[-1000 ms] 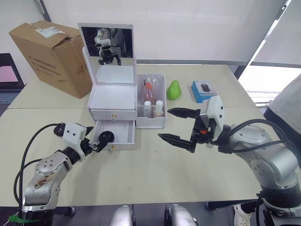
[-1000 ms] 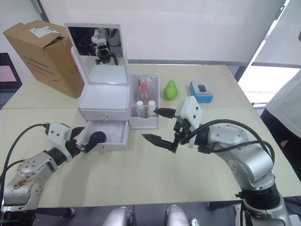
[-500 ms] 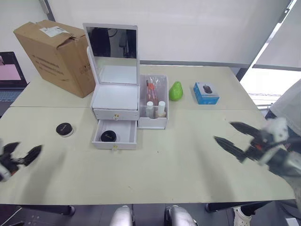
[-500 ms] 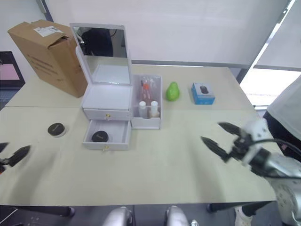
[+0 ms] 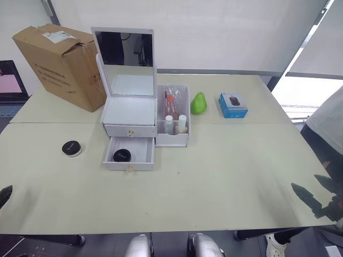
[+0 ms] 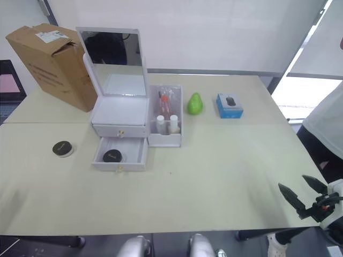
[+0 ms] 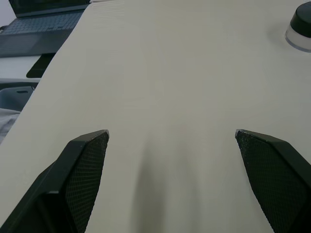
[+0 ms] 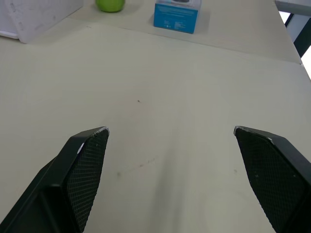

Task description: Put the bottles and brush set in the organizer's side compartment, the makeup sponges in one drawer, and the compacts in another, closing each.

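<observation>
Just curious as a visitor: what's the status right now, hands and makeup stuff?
Both grippers open, empty: left gripper, right gripper. One compact in the open lower drawer; other compact on the table. Nothing in the way.

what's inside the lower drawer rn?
The lower drawer of the organizer is pulled open with one black-lidded compact lying in it. The second compact sits on the table to the organizer's left. The upper drawer is shut, contents hidden.
</observation>
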You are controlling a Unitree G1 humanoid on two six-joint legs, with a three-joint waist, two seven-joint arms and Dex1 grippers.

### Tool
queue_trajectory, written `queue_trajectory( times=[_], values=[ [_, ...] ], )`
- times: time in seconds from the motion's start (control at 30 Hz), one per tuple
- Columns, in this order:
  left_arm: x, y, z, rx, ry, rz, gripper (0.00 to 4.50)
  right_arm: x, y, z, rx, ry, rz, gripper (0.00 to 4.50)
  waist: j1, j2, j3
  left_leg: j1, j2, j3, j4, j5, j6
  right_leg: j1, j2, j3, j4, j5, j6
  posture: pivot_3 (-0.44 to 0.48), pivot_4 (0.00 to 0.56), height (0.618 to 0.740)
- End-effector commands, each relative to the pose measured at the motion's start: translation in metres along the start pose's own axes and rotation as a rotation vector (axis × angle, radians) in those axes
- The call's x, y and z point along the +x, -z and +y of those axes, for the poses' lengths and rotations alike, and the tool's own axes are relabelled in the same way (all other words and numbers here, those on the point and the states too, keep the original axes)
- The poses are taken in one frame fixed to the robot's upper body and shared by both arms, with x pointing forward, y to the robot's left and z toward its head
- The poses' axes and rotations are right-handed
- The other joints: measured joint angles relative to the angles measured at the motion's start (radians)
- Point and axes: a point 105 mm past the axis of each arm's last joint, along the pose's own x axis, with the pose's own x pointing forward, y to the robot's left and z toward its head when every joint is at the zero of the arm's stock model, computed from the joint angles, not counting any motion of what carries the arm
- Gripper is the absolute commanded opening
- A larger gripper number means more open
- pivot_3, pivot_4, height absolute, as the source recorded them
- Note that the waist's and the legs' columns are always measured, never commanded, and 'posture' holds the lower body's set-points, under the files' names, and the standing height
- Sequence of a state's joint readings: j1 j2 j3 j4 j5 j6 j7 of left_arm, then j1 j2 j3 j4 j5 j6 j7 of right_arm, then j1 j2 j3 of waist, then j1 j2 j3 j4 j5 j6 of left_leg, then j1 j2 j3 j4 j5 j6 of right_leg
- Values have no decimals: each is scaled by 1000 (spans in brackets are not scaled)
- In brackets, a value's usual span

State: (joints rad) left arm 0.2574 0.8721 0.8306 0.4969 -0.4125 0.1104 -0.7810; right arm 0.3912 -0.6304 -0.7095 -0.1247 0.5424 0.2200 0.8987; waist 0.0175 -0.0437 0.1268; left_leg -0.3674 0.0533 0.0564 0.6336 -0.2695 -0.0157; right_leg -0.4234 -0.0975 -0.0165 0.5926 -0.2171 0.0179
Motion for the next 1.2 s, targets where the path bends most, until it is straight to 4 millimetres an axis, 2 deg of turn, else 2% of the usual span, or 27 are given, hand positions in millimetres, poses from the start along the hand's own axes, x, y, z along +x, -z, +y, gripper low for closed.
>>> queue_trajectory(
  times=[0.03, 0.2, 0.3, 0.43, 0.47, 0.6, 0.7, 0.8, 1.03, 1.2],
  values=[
    [-3, -9, 3, 10, -8, -35, 4481, 4, -10, 0, -23, -7, -44, 4500, -1, 0, 0, 0, 0, 0, 0, 0, 0, 0, 0, 0, 0, 0, 0, 0, 150, 740],
    [-2, -7, -6, -17, 7, -55, 4481, 25, -29, 14, -34, -81, -104, 4500, -3, 0, 0, 0, 0, 1, 0, 0, 0, 0, 0, 0, 0, 0, 0, 0, 150, 740],
    [13, -8, -50, -88, 62, -132, 4481, 61, -59, 53, -60, -259, -175, 4500, -6, 3, 0, 0, 0, 1, 0, 0, 0, 0, -1, 1, 0, 0, 0, 0, 150, 740],
    [35, -16, -110, -168, 92, -204, 4481, 88, -99, 105, -84, -477, -278, 4500, 0, 2, 0, -1, -2, 1, 2, 2, 3, 4, 2, 2, 2, 2, 2, 0, 150, 740],
    [42, -17, -121, -170, 78, -206, 4481, 94, -110, 119, -96, -532, -308, 4500, 4, 0, -1, -2, -2, 0, 3, 5, 9, 4, 3, 2, 2, 4, 4, 0, 150, 740],
    [65, -32, -146, -198, 14, -248, 4481, 102, -141, 171, -138, -740, -371, 4500, 9, -4, -2, -3, -2, -5, 6, 7, 11, 7, 7, 2, 2, 7, 7, 0, 150, 740],
    [81, -41, -155, -165, -26, -245, 4481, 103, -155, 197, -173, -846, -397, 4500, 7, -6, -3, -2, -2, -5, 8, 7, 12, 8, 7, 2, 2, 7, 5, 0, 150, 740],
    [99, -46, -156, -133, -72, -213, 4481, 102, -165, 216, -203, -911, -425, 4500, 7, -6, -4, -2, -3, -5, 9, 7, 12, 8, 7, 2, 2, 7, 5, 0, 150, 740],
    [127, -48, -154, -141, -106, -138, 4481, 99, -171, 232, -238, -962, -435, 4500, 2, -8, -5, -2, -3, -5, 9, 8, 13, 9, 7, 1, 2, 11, 2, 0, 150, 740],
    [135, -52, -161, -144, -70, -139, 4481, 98, -173, 236, -246, -961, -442, 4500, 0, -8, -5, -2, -2, -5, 9, 8, 13, 9, 7, 1, 2, 12, 1, 0, 150, 740]
  ],
)
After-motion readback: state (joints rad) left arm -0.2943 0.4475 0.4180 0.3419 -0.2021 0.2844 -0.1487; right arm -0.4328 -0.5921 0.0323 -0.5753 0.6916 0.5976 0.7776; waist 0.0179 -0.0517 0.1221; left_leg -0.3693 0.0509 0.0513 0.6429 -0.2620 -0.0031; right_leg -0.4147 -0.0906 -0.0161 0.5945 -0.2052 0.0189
